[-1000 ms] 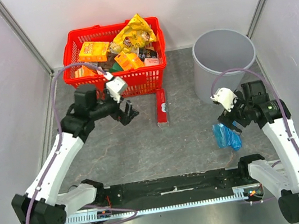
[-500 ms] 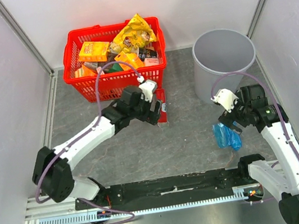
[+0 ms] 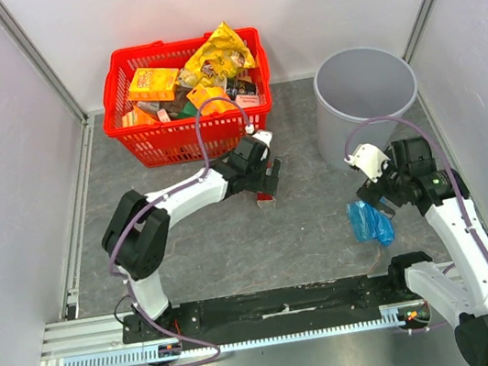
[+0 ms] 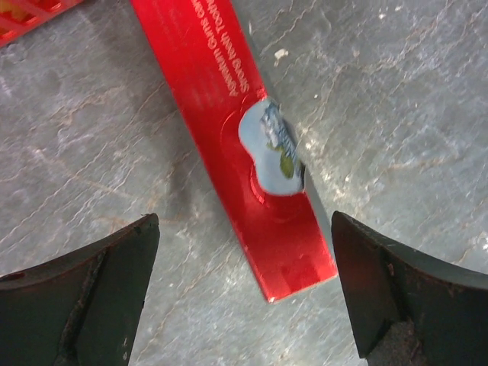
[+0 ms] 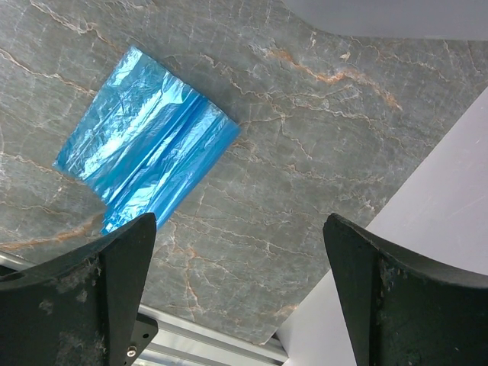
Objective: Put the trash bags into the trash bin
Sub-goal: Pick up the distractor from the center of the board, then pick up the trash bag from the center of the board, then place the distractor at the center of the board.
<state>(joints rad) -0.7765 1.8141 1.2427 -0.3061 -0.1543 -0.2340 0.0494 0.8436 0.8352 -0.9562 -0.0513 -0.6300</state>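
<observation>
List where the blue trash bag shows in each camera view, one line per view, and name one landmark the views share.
Top external: the blue trash bag lies flat on the table, lower right, nearer the arm bases than the trash bin.
Left wrist: not in it.
Right wrist: upper left of the picture, flat and wrinkled.
Shared landmark: the grey veined tabletop, seen in all three views.

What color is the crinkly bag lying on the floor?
The trash bag is shiny bright blue, and it shows best in the right wrist view.
</observation>
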